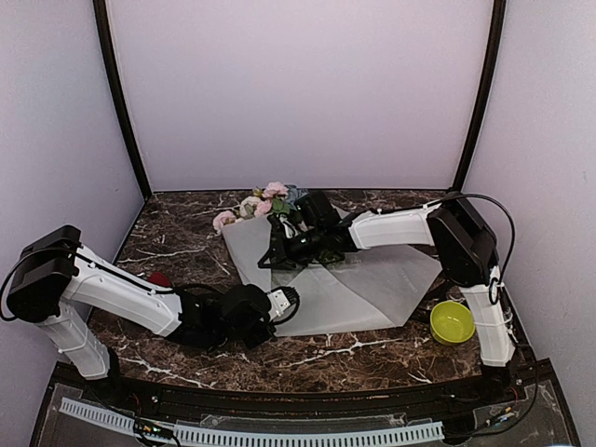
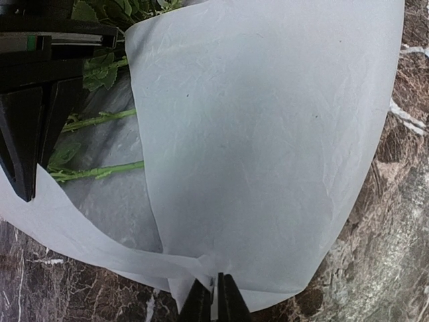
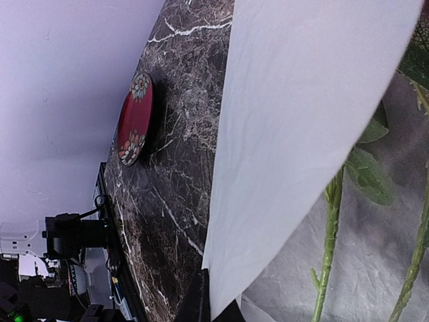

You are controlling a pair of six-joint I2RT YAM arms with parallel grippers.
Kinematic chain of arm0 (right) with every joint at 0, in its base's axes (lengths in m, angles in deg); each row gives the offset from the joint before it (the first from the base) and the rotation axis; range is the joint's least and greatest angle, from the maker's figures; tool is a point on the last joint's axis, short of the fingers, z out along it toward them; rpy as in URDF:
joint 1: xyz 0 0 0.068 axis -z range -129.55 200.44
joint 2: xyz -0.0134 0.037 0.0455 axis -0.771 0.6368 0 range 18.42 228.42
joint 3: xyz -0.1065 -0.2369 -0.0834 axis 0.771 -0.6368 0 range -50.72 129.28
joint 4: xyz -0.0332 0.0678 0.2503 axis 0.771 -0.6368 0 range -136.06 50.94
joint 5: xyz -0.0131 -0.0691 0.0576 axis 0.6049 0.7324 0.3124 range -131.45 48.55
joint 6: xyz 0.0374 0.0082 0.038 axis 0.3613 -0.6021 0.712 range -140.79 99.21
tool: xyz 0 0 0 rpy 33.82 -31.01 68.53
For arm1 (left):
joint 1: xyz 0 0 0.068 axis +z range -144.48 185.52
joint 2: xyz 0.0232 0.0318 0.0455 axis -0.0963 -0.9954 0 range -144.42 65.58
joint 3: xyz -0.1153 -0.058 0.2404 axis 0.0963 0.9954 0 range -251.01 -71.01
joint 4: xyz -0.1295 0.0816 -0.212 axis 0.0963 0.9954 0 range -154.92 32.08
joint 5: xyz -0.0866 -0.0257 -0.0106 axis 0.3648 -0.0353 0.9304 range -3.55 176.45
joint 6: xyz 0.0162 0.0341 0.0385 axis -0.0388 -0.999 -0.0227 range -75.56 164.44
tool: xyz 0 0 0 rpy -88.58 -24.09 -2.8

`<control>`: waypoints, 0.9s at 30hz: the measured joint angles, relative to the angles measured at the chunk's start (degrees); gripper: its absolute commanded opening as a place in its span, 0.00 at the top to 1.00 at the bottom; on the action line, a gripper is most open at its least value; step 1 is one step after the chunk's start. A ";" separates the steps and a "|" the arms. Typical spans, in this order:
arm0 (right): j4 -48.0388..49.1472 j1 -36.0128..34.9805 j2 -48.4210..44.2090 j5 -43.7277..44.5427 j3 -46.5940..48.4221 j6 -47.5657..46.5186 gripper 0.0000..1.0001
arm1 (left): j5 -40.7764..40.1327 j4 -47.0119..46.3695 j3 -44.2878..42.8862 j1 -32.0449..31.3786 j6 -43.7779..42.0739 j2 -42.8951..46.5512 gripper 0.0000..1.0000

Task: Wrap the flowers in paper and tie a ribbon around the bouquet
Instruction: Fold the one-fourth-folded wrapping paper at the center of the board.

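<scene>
Left gripper (image 2: pixel 214 300) slightly open near edge of paper (image 2: pixel 268 134). Right gripper (image 3: pixel 213 305) clamped on the folded-over flap's edge. Blooms of flowers (image 1: pixel 253 206) far-left, stems under the flap.

Scanning all three views now | words: none readable | numbers: none readable | labels, brands, signs: none readable

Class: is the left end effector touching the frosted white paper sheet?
Touching. Left wrist view shows the left end effector slightly open at an edge of the frosted white paper sheet.
</scene>
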State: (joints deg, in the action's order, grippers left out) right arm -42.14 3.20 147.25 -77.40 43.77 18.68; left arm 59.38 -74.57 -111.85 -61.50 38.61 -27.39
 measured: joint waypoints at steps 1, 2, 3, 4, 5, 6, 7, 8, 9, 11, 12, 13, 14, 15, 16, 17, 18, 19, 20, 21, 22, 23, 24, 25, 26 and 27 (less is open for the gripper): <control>-0.04 0.00 0.00 0.04 0.00 -0.07 1.00 | 0.02 0.00 0.00 0.00 -0.09 0.00 0.85; -0.17 0.00 0.00 0.13 0.00 -0.17 1.00 | 0.02 0.04 0.00 0.00 -0.50 0.00 0.80; -0.24 0.00 0.00 0.20 0.00 -0.22 1.00 | 0.09 0.09 -0.04 -0.02 -0.63 0.00 0.76; -0.28 0.04 0.00 0.22 0.00 -0.31 1.00 | 0.13 0.17 -0.15 -0.07 -1.01 0.00 0.71; -0.35 0.04 0.00 0.26 0.00 -0.39 1.00 | 0.26 0.33 -0.35 -0.09 -1.31 0.00 0.66; -0.39 0.04 0.00 0.39 0.00 -0.50 1.00 | 0.42 0.52 -0.63 -0.07 -1.49 0.07 0.60; -0.42 0.04 0.00 0.50 0.00 -0.66 1.00 | 0.66 1.07 -1.11 -0.07 -1.77 0.20 0.54; -0.46 0.04 0.00 0.61 0.00 -0.83 1.00 | 1.01 1.64 -1.68 -0.07 -2.10 0.42 0.50; -0.46 0.09 0.00 0.74 0.00 -1.05 1.00 | 1.88 2.71 -2.78 -0.07 -2.36 0.90 0.47; -0.83 0.17 0.00 0.92 0.15 -1.51 1.00 | 4.33 4.09 -4.70 -0.07 -3.26 2.19 0.44; -1.09 0.22 0.00 0.98 0.33 -1.79 1.00 | 5.99 4.33 -5.55 0.02 -3.65 3.02 0.43; -1.38 0.26 0.00 1.01 0.52 -2.12 1.00 | 8.20 4.24 -6.36 0.04 -3.96 4.13 0.43; -1.73 0.33 0.00 1.03 0.83 -2.54 1.00 | 9.94 4.07 -6.86 0.02 -4.17 5.05 0.44; -2.21 0.42 0.00 1.01 1.25 -2.93 1.00 | 12.37 3.41 -7.34 0.00 -4.52 5.99 0.47; -2.93 0.52 0.00 1.01 1.75 -3.41 1.00 | 14.12 2.99 -7.78 0.00 -4.74 6.29 0.50; -3.52 0.61 0.00 1.01 2.23 -3.82 1.00 | 15.85 2.73 -8.39 0.00 -5.14 6.16 0.53; -4.02 0.70 0.00 0.98 2.62 -4.26 1.00 | 17.27 2.95 -9.44 0.00 -5.66 5.27 0.53; -4.68 0.81 0.00 0.98 3.08 -4.81 1.00 | 18.08 3.34 -10.67 0.00 -6.08 3.85 0.54; -5.14 0.87 0.00 0.98 3.43 -5.25 1.00 | 18.40 3.89 -12.09 -0.02 -6.58 1.99 0.54; -5.60 0.92 0.00 1.01 3.69 -5.77 1.00 | 18.43 4.35 -13.57 -0.07 -7.04 -0.13 0.54; -6.14 0.92 0.00 1.01 3.96 -6.27 1.00 | 18.16 4.70 -14.91 -0.07 -7.50 -2.54 0.53; -6.49 0.94 0.00 1.01 4.07 -6.62 1.00 | 17.81 5.09 -15.65 -0.07 -8.00 -4.28 0.52; -6.80 0.98 0.00 1.01 4.11 -7.04 1.00 | 17.18 5.57 -16.15 -0.04 -8.48 -5.86 0.52; -7.26 1.05 0.00 1.01 4.17 -7.54 1.00 | 16.59 5.84 -16.33 -0.04 -8.83 -7.06 0.51; -7.54 1.14 0.00 1.03 4.17 -7.91 1.00 | 15.82 6.36 -16.44 -0.02 -9.14 -8.15 0.51; -7.78 1.16 0.00 1.03 4.17 -8.28 1.00 | 15.06 6.75 -16.46 0.04 -9.53 -9.16 0.51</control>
State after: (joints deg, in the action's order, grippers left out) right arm -49.92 4.36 147.25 -76.37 47.95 10.39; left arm 74.44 -67.81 -128.31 -61.46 29.08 -36.55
